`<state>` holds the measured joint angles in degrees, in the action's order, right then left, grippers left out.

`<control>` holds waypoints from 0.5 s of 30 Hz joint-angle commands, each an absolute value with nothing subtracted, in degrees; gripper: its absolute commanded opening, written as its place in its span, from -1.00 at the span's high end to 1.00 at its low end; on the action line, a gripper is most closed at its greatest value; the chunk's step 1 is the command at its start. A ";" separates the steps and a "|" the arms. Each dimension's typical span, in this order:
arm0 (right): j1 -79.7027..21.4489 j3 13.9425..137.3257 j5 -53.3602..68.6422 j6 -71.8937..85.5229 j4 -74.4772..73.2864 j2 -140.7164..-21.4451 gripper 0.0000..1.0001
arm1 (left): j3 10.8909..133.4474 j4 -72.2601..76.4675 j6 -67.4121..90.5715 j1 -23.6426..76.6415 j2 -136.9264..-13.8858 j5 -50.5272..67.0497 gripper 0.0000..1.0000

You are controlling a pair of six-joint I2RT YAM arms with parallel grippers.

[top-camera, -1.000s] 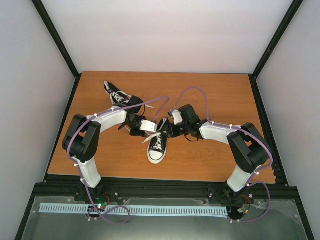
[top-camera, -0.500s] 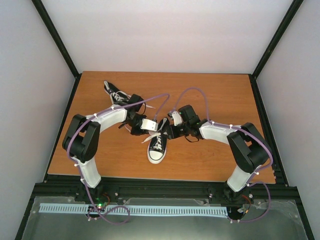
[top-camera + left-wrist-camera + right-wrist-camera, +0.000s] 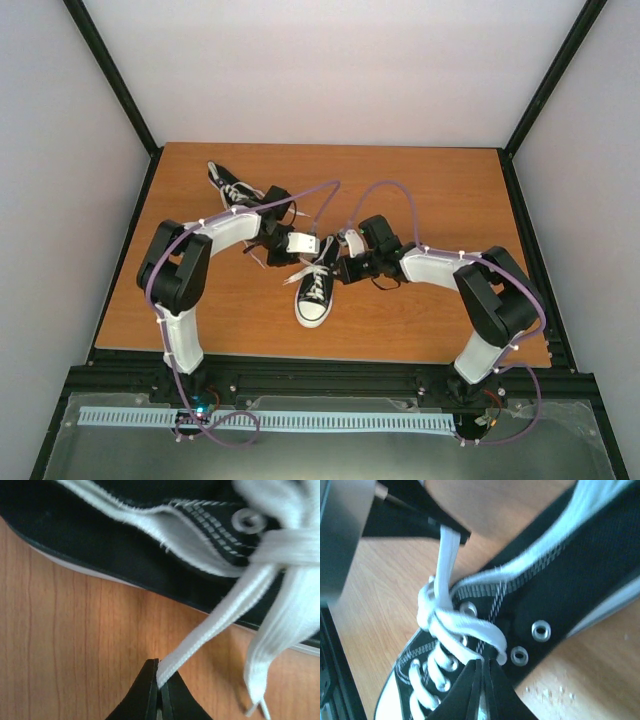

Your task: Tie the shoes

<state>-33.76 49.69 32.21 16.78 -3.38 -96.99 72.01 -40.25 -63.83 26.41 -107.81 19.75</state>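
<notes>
The left end effector (image 3: 159,677) is pinched tight on a white lace (image 3: 215,625), its two black fingers pressed together with no gap around the flat strand. The lace runs taut from that grip toward 1 o'clock in the left wrist view, up to the laced front of the near shoe (image 3: 314,290). A loose lace tip lies on the wood at 5 o'clock.

The right end effector (image 3: 481,667) is likewise closed. Its fingers meet on a second strand (image 3: 470,630) that crosses the top eyelets of the same shoe, just beside two metal side eyelets (image 3: 530,642). In the right wrist view, the lace rises toward 11 o'clock to the dark fingers of the left end effector.

From above, the left end effector (image 3: 318,250) sits at the shoe's 11 o'clock and the right end effector (image 3: 338,266) at its 2 o'clock, both close over the shoe's opening.

The near shoe, black canvas with a white toe cap, lies near the middle of the wooden counter (image 3: 430,190), with its toe pointing to 6 o'clock. The far shoe (image 3: 232,188) lies well apart at the counter's 10 o'clock, partly behind the left arm (image 3: 225,235). The right arm (image 3: 440,265) reaches in from 4 o'clock.
</notes>
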 commanded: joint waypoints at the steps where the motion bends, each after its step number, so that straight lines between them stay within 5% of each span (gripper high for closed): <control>1: -33.78 45.51 34.93 18.33 -2.60 -94.67 0.95 | 74.48 -37.55 -57.84 26.72 -110.60 16.84 0.99; 15: -34.45 42.06 33.55 17.21 -3.80 -92.63 0.94 | 75.37 -38.00 -55.18 26.63 -113.24 15.52 0.99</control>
<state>-34.15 42.44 33.65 17.82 -3.68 -92.07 73.80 -38.39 -56.38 26.44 -112.14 16.51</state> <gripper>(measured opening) 0.031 0.028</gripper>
